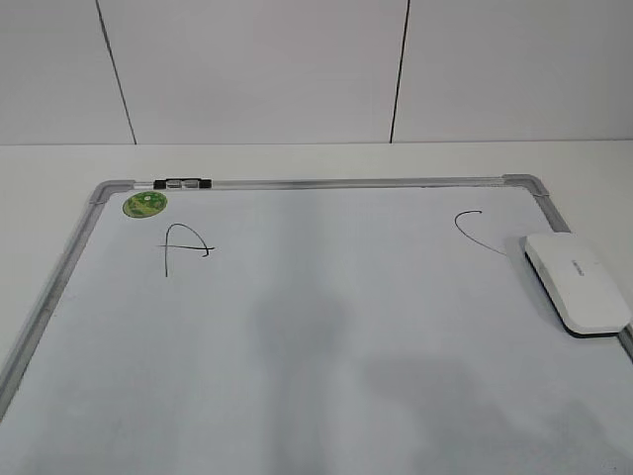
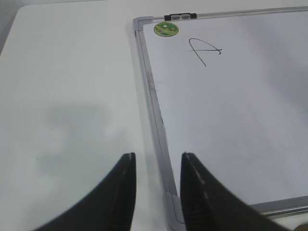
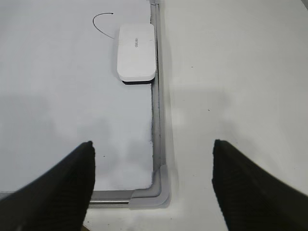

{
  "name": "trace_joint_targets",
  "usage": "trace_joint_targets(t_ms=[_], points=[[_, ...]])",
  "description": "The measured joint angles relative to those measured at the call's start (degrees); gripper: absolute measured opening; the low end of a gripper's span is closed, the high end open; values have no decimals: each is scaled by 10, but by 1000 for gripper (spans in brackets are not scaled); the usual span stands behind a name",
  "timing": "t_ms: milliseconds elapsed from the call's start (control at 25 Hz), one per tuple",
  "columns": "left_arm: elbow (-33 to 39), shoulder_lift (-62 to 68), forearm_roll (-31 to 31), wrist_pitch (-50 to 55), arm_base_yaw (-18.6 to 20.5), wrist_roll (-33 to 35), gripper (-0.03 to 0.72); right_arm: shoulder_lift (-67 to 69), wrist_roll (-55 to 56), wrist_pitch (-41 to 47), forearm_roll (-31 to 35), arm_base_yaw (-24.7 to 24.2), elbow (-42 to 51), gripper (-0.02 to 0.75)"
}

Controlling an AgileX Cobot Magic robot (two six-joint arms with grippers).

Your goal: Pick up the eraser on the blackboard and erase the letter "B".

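The blackboard (image 1: 326, 336) lies flat on the white table; it also shows in the left wrist view (image 2: 240, 120) and the right wrist view (image 3: 57, 96). The white eraser (image 1: 577, 282) rests on it against the right frame edge, beside a curved "C" (image 1: 475, 230). The right wrist view shows the eraser (image 3: 137, 51) ahead of my right gripper (image 3: 153, 142), which is wide open and empty above the board's near right corner. My left gripper (image 2: 157, 155) is open and empty over the near left corner. An "A" (image 1: 185, 247) is at the upper left. No letter "B" shows in any view.
A green round sticker (image 1: 144, 204) sits at the board's far left corner, next to a black and silver clip (image 1: 182, 183) on the top frame. Bare white table lies left of the board (image 2: 72, 96) and right of it (image 3: 231, 72). A panelled wall stands behind.
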Motion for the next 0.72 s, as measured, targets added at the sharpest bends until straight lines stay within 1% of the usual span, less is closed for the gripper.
trace_joint_targets(t_ms=[720], points=[[0, 0, 0, -2, 0, 0, 238, 0, 0, -2, 0, 0, 0, 585]])
